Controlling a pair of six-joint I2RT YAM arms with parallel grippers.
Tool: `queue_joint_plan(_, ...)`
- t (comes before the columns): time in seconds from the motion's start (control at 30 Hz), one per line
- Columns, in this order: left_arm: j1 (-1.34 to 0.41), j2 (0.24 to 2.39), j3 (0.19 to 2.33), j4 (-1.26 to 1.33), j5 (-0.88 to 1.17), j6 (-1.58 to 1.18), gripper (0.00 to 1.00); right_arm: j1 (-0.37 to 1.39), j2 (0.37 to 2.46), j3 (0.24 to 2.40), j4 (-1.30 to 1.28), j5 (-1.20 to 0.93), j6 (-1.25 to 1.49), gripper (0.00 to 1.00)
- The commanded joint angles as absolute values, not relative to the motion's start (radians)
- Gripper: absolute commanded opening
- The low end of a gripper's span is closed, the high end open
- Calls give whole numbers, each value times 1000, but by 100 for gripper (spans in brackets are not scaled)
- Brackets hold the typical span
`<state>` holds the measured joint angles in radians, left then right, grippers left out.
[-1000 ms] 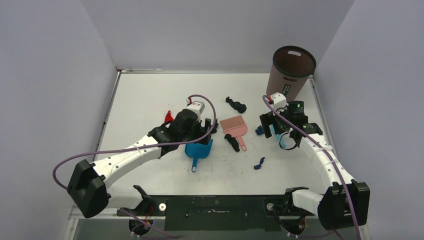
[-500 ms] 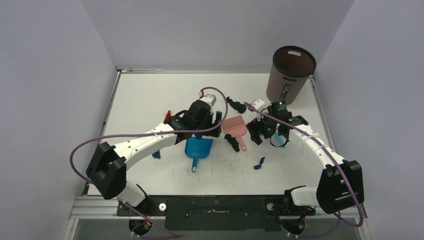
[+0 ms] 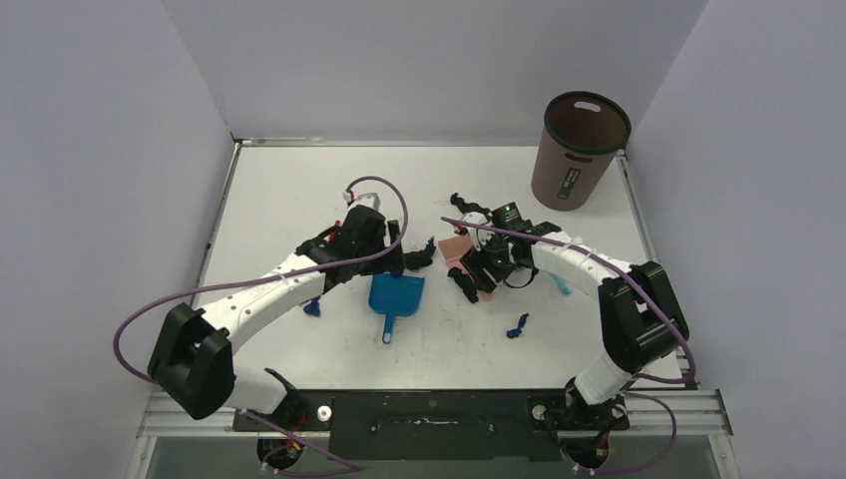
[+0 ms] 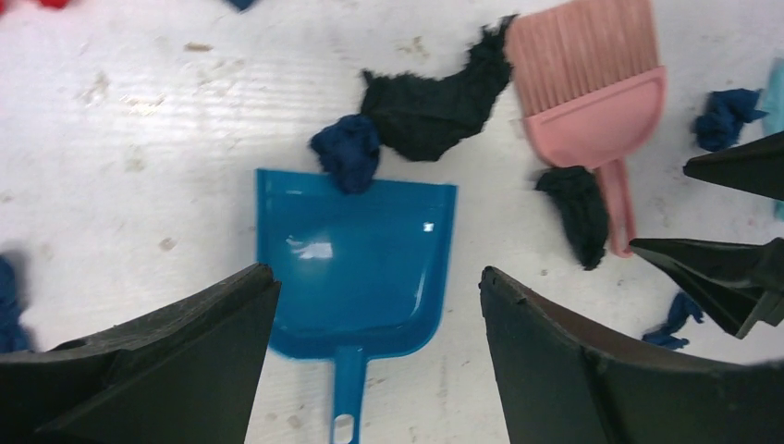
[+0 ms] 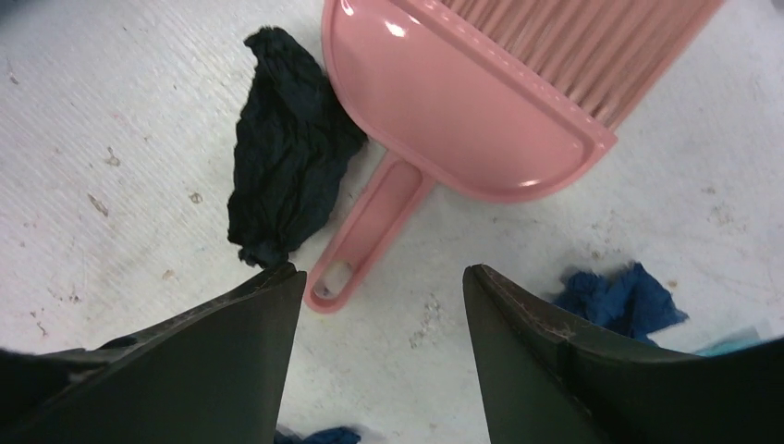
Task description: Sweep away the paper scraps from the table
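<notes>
Left gripper [image 4: 374, 277]: fingers [image 4: 185, 356] spread wide with nothing between them, hanging above the blue dustpan [image 4: 356, 264].
Right gripper [image 5: 381, 273]: fingers [image 5: 564, 361] apart, pinching nothing; the tips stand either side of the end of the brush handle [image 5: 370, 227], and contact cannot be told.
Pink brush [image 5: 462, 102]: lies flat, bristles pointing away from the right gripper.
Paper scraps [image 3: 467, 284]: scattered mid-table [image 3: 279, 190]. A black scrap [image 5: 287, 139] lies against the handle, and a dark blue wad [image 4: 347, 153] and another black piece [image 4: 434, 92] sit at the dustpan's lip. More blue bits lie near both tools.
Handling: the scraps look light, soft and crumpled, so they probably skid or roll under bristles rather than resist.
Hold: the stiff brush handle and the dustpan's stem seem the sensible grips, not the scraps themselves.
Writing: none readable; the brown bin [image 3: 584, 140] carries a dark label, too small to make out.
</notes>
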<state>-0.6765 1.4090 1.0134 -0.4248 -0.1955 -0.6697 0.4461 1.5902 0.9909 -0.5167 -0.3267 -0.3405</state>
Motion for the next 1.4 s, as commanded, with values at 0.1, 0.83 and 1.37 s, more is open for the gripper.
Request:
queue_joint_plan(0.1, -602, 1275, 977, -452, -245, -699, 81, 470, 1654, 1051, -483, -310, -314, 63)
queue_joint_plan(0.83, -586, 1275, 990, -446, -228, -697, 82, 478, 1693, 1065, -503, -206, -298, 64)
queue_joint_plan(1.37, -586, 1258, 996, -435, -198, -667, 81, 471, 1683, 1075, -537, -229, -314, 64)
